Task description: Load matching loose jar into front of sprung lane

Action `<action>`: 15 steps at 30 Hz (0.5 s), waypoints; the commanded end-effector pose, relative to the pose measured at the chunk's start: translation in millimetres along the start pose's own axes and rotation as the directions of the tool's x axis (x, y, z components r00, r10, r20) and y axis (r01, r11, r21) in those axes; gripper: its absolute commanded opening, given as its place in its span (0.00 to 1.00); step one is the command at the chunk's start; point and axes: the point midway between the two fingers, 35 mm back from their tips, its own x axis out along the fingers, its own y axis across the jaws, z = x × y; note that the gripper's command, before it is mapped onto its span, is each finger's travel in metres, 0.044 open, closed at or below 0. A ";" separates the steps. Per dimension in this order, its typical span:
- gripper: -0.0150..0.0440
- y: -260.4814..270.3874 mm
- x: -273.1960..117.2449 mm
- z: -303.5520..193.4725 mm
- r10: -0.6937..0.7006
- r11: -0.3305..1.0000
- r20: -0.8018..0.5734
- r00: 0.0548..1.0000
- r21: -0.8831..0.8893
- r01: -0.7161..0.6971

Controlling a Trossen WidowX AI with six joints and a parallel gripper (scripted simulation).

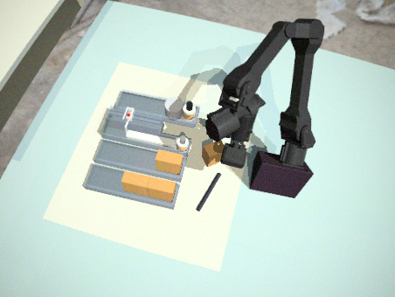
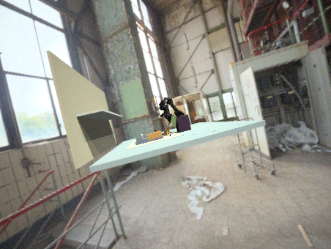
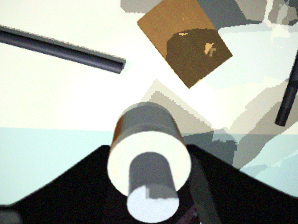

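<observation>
My gripper (image 1: 233, 155) (image 3: 147, 153) is shut on a jar (image 3: 149, 142) with an orange-brown body, white shoulder and grey-white cap. The held jar looks roughly upright; its base is hidden, and the top view does not show it behind the black fingers. In the top view a similar jar (image 1: 183, 143) with a greyish cap stands at the front end of the sprung lane (image 1: 114, 127). The white pusher bar (image 1: 144, 137) runs behind it, with a red-dotted white part (image 1: 128, 114) farther back. The gripper is to the right of the lane's front, beyond the loose brown box.
A loose brown box (image 1: 211, 153) (image 3: 185, 40) lies between gripper and lanes. A dark rod (image 1: 209, 192) (image 3: 65, 52) lies in front. The back lane holds a black-capped jar (image 1: 189, 112) and a grey-white cylinder (image 1: 173, 108). Orange boxes (image 1: 169, 162) (image 1: 148, 186) occupy the two nearer lanes.
</observation>
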 end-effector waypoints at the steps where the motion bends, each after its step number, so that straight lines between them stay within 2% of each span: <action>1: 0.25 1.0 2.3 16.6 0.005 1.000 0.005 1.000 -0.014 -0.005; 15: 0.25 -7.1 19.1 75.6 0.023 1.000 0.019 1.000 -0.014 -0.022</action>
